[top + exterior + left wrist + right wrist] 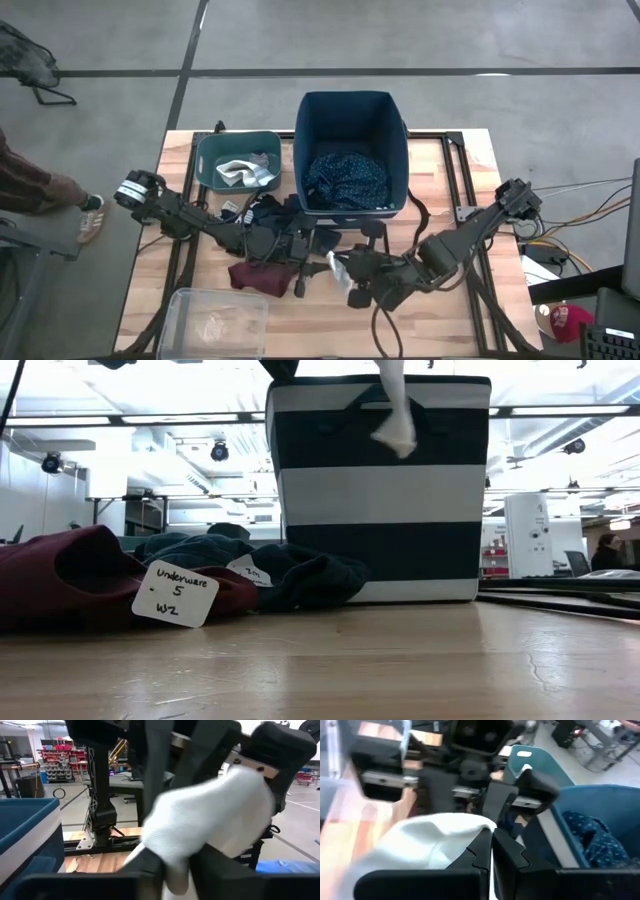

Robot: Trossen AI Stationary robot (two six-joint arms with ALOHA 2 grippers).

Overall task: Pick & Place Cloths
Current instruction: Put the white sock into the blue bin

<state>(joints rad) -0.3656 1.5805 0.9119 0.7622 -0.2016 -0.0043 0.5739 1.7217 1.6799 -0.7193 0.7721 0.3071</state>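
Maroon cloth point(70, 575) tag point(175, 593) reads "Underwear 5 W2", low view only. White cloth point(427, 845) held mid-table, both grippers clamped on it: right gripper point(491, 851), left gripper point(175, 870). Navy patterned cloth point(347, 178) in navy bin point(400, 120).

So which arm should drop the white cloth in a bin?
Left, probably. The right gripper is shut on the white cloth, close to the navy bin. The left gripper is shut on it too, nearer the teal bin.

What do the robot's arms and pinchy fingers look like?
Both arms are dark, nearly black, built from chunky jointed pieces. The left arm has a white patch near its outer end. Thin cables trail off the table beside the right arm. The fingers are black, flat and blocky, with notched edges.
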